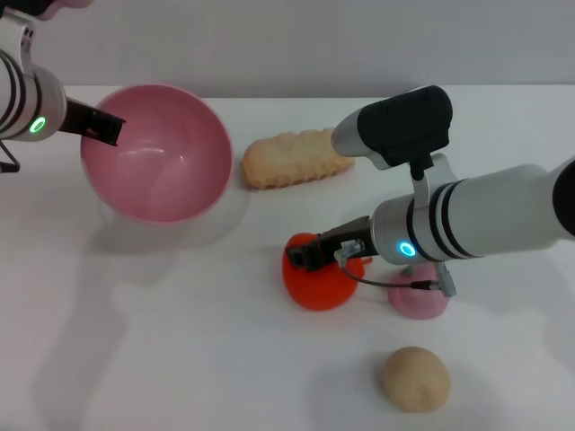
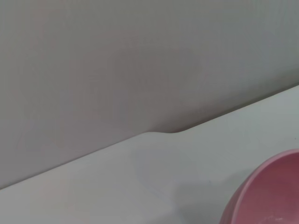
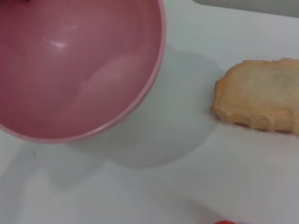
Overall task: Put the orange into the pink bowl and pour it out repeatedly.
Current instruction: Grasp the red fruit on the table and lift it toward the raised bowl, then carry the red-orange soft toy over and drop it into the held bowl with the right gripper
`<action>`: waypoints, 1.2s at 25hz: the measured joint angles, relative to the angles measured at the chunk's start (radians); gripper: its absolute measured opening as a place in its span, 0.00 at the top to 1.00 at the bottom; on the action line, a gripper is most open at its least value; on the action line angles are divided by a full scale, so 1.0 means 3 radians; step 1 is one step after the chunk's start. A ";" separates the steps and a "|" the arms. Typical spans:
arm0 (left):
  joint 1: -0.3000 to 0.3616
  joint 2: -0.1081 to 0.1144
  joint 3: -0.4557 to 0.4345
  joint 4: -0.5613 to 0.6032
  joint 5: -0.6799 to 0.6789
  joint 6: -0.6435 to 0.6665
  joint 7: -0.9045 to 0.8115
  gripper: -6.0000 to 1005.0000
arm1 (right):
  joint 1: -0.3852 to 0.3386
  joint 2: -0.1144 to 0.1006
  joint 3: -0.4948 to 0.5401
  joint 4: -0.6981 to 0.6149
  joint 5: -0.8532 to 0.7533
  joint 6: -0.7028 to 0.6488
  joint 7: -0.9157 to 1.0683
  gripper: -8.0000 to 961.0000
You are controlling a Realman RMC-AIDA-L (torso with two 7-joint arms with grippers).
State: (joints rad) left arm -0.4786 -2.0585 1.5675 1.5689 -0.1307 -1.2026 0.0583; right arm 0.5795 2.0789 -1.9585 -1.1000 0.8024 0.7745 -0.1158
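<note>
On the white bench (image 1: 180, 341), near its middle, I see the orange (image 1: 316, 280) sitting on the surface with my right gripper (image 1: 314, 253) down on its top — the dark fingers are still closing on the fruit's upper part, though the exact contact is hard to make out. Just beside the orange, under the right forearm, lies a small pink fruit (image 1: 419, 301), and nearer to me a beige round lump (image 1: 414, 378) sits on its own. Farther back is a pale ridged biscuit-like piece (image 1: 295, 159). At far left, my left gripper (image 1: 106, 128) is clamped on the rim of the pink bowl (image 1: 157, 157), which is held tilted — its empty inside faces toward the orange, well apart from it.
</note>
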 joint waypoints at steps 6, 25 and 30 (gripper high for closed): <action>0.0004 0.0000 0.0000 0.0002 0.0002 -0.0019 0.0034 0.95 | -0.0157 -0.0010 0.0028 -0.0293 -0.0064 0.0033 0.0000 0.65; -0.0045 -0.0018 0.0491 -0.0012 -0.0245 0.0063 0.0028 0.95 | -0.0991 0.0012 0.0620 -0.3109 -0.1104 0.0937 0.0106 0.90; -0.0171 -0.0024 0.0700 -0.0027 -0.0345 0.0165 0.0006 0.95 | -0.0929 0.0010 0.0455 -0.2865 -0.1087 0.0758 0.0124 0.94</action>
State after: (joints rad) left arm -0.5299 -2.0657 1.7775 1.5609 -0.2341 -1.1532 0.0601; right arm 0.3008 2.0821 -1.8220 -1.9596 0.4761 1.0019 -0.0786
